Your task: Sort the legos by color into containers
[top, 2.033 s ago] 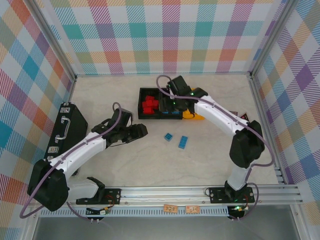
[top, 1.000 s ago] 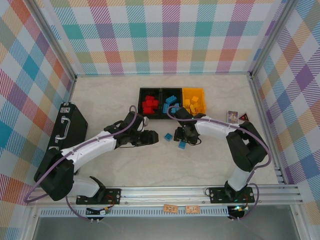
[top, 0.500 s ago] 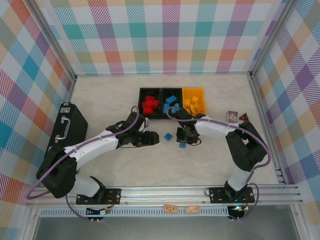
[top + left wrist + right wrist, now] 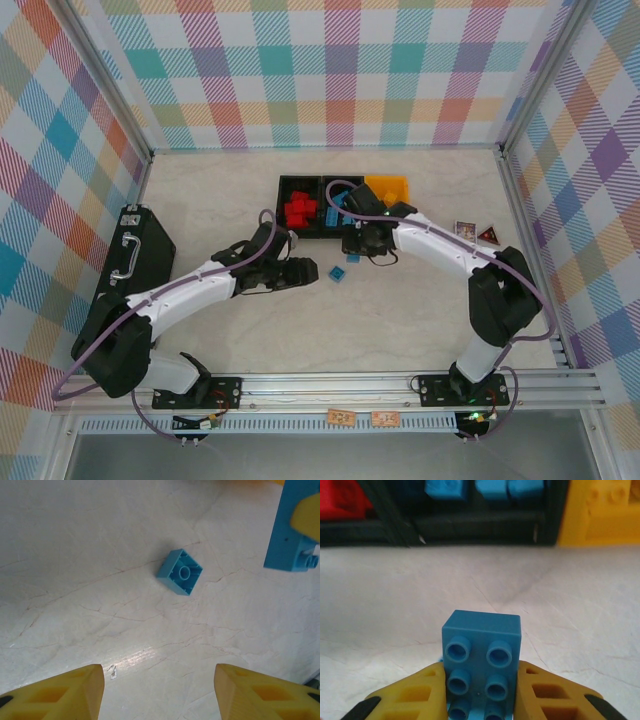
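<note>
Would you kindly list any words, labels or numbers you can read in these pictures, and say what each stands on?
No text is legible.
The small cards and the orange tags on the front rail are too small to read.

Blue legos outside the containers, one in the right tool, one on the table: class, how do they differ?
The held lego is clamped in the right tool; the loose lego lies free on the table. The held lego is oblong, the loose lego square. The held lego shows studs, the loose lego its hollow underside. Both are blue.
</note>
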